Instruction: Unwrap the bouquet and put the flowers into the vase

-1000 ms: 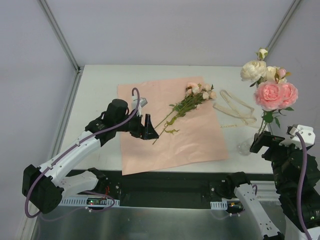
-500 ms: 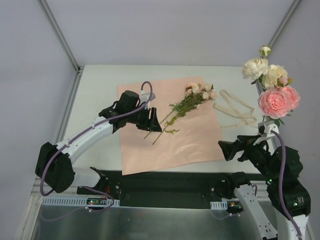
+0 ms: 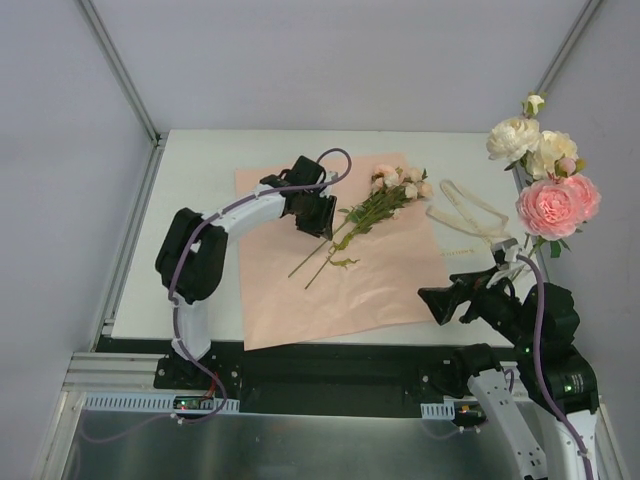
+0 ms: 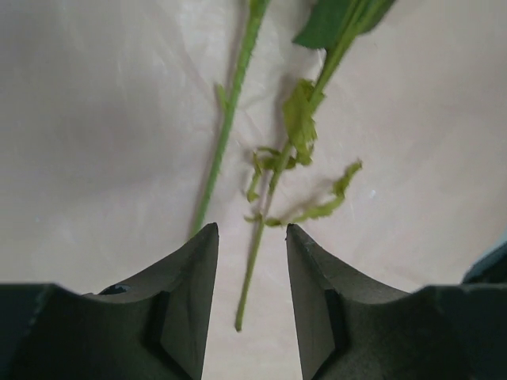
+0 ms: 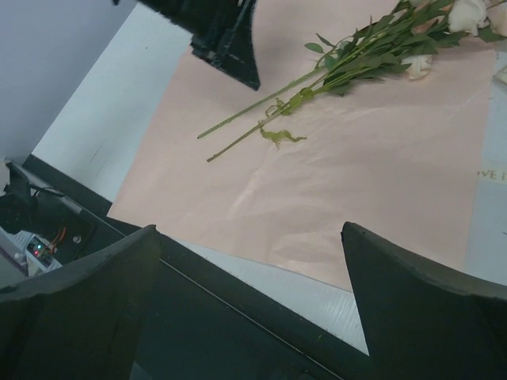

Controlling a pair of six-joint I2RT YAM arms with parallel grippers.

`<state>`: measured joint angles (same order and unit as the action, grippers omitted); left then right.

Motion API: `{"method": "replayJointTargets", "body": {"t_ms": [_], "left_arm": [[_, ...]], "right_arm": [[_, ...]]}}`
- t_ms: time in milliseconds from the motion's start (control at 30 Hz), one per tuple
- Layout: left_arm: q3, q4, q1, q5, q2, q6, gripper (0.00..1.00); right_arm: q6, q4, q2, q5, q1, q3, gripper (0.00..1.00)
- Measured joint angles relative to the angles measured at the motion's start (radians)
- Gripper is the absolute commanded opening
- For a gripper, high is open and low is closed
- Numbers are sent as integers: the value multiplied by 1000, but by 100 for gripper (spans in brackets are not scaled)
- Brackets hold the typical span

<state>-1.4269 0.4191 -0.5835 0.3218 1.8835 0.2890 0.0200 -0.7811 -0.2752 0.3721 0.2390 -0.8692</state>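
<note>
Top external view shows the flowers (image 3: 372,208) lying loose on the flat pink paper sheet (image 3: 390,285) on the table (image 3: 200,170), blooms toward the far right and thin stems trailing to the near left. The left pincer (image 3: 320,218) hangs over the stems. In its wrist view the two fingers (image 4: 186,285) are partly parted, with one stem's cut end lying on the paper in the gap and nothing clamped. A cream ribbon (image 3: 468,215) lies on the table just right of the sheet. The right pincer (image 3: 438,302), near the sheet's near right corner, is spread wide and empty. Large pink and cream roses (image 3: 545,195) stand above the right arm, which hides their base; the vase cannot be made out.
</note>
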Motion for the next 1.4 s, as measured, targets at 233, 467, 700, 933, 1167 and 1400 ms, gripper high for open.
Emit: {"method": "replayJointTargets", "body": {"t_ms": [233, 467, 700, 933, 1167, 1400], "left_arm": [[-203, 83, -7, -87, 210, -78, 41], [-339, 150, -41, -133, 313, -127, 36], [-434, 201, -82, -208, 391, -145, 27], [-544, 259, -109, -285, 459, -150, 3], [-554, 276, -117, -342, 459, -151, 0], [-522, 298, -115, -383, 306, -118, 0]], "right_arm": [[40, 21, 2, 193, 0, 27, 98], [81, 17, 7, 220, 0, 30, 98], [81, 30, -4, 222, 0, 30, 98], [39, 79, -10, 243, 0, 32, 96], [4, 122, -45, 243, 0, 34, 92], [-32, 124, -111, 243, 0, 23, 85]]}}
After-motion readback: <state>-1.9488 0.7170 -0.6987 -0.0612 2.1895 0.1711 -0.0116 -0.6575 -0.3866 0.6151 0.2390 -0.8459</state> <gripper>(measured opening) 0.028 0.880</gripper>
